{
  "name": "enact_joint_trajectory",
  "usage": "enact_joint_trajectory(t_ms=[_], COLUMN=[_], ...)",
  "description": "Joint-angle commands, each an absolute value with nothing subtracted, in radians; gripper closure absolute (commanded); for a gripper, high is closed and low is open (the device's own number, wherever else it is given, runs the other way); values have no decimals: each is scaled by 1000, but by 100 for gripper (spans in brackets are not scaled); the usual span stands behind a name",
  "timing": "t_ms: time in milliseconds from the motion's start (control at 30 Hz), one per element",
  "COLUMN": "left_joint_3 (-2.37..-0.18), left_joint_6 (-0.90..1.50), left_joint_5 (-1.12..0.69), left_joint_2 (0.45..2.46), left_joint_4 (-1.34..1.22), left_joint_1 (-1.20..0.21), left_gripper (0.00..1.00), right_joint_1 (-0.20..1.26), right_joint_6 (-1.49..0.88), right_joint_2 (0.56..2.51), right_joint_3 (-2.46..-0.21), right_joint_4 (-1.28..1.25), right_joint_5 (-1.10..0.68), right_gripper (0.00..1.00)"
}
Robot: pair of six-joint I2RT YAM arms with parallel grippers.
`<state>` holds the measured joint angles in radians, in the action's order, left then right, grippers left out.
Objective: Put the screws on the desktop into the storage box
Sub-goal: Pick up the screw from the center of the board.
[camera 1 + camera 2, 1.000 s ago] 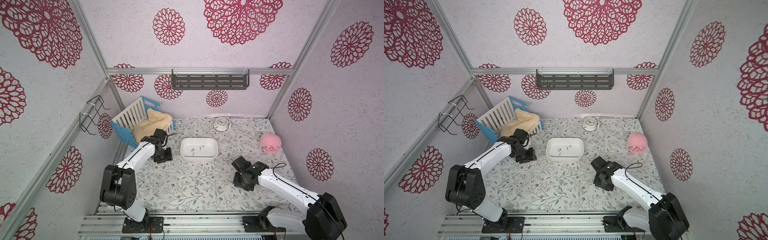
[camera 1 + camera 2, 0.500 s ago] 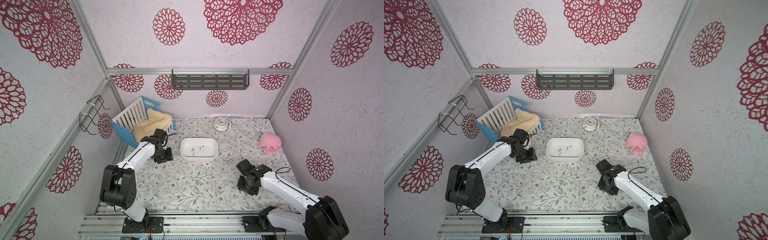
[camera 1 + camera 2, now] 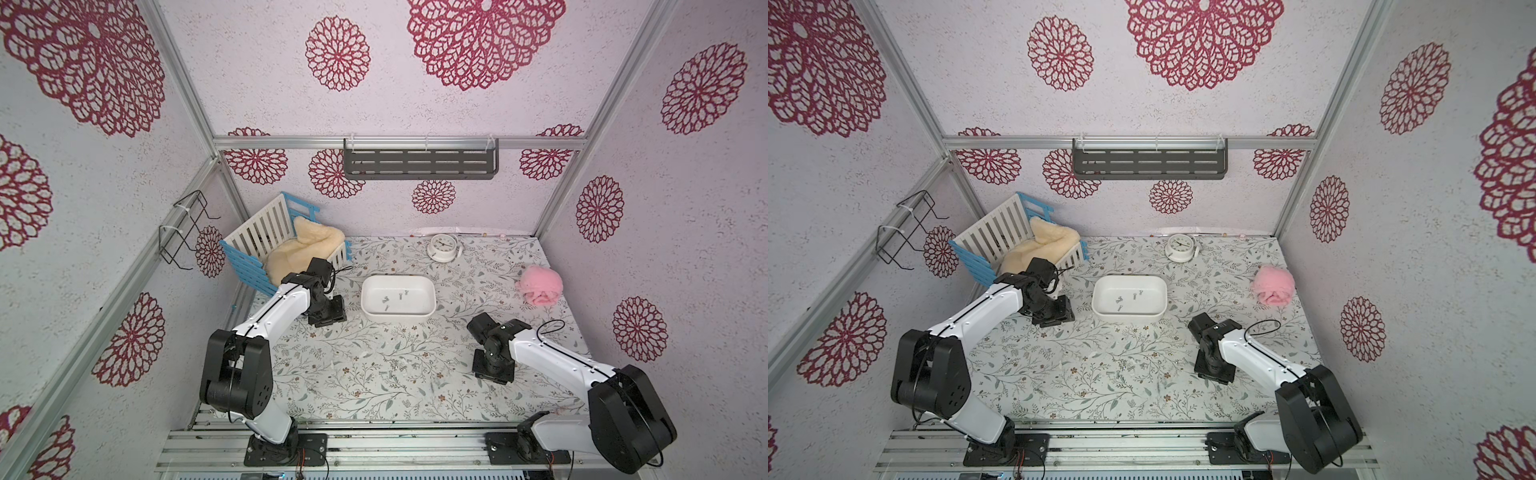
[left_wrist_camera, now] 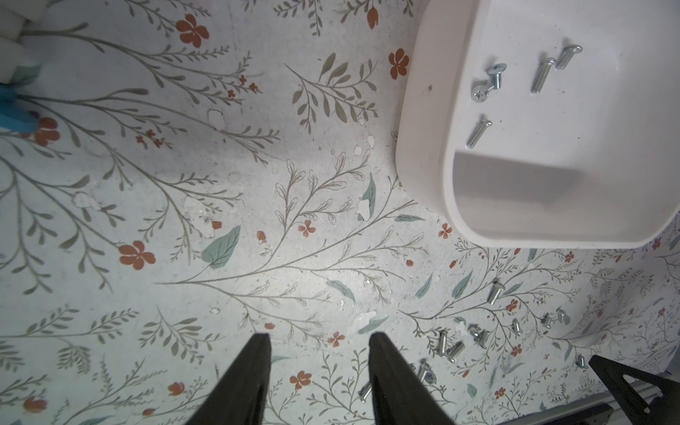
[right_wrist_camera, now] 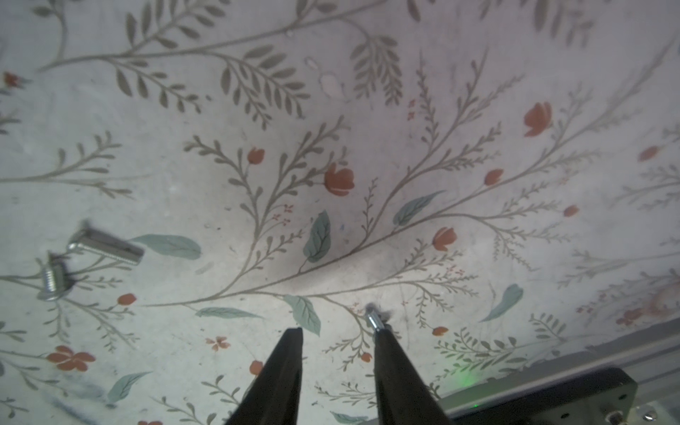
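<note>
The white storage box (image 3: 398, 314) (image 3: 1128, 316) stands mid-desktop with several screws (image 3: 392, 300) (image 4: 539, 75) inside. More screws (image 3: 401, 368) (image 3: 1130, 368) (image 4: 450, 346) lie scattered on the vine-printed desktop (image 3: 332, 374) in front of the box. My left gripper (image 3: 327, 316) (image 4: 318, 336) hangs open over bare desktop just left of the box, with nothing between its fingers. My right gripper (image 3: 493, 371) (image 5: 338, 331) is low over the desktop, right of the loose screws, open and empty. One screw (image 5: 373, 318) lies at the tip of one finger, outside the gap. Two screws (image 5: 105, 244) lie off to the side.
A blue-and-white slatted crate (image 3: 249, 266) with cream fleece stands at the back left, close behind my left arm. A white clock (image 3: 443, 247) sits at the back and a pink fluffy ball (image 3: 539, 286) at the right. The metal rail (image 3: 374, 440) borders the front edge.
My right arm has shifted toward the front of the desktop and sunk lower, its jaws a touch wider. The left arm has not moved.
</note>
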<state>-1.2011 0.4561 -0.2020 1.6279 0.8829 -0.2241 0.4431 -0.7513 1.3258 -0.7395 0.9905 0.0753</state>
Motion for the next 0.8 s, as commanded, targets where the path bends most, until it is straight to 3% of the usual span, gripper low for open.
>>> enact_joint_trajectory(t_ms=[0,300,767], left_joint_3=[-1191,-1199,-1453], left_joint_6=[452,504,530], left_joint_5=[-213,-200,-212], left_joint_2=[1637,1586,1745], left_joint_4=[870,879,933], left_joint_1=[-223,-452,-871], left_gripper=[51,52,52], right_joint_1=[436,394,71], right_joint_6=[-737,-764,-641], right_joint_2=[1288,1253,1258], right_joint_3=[-800,-943,-1069], right_joint_4=[971,974,931], right_joint_5=[90,154,124], right_gripper=[63,63,58])
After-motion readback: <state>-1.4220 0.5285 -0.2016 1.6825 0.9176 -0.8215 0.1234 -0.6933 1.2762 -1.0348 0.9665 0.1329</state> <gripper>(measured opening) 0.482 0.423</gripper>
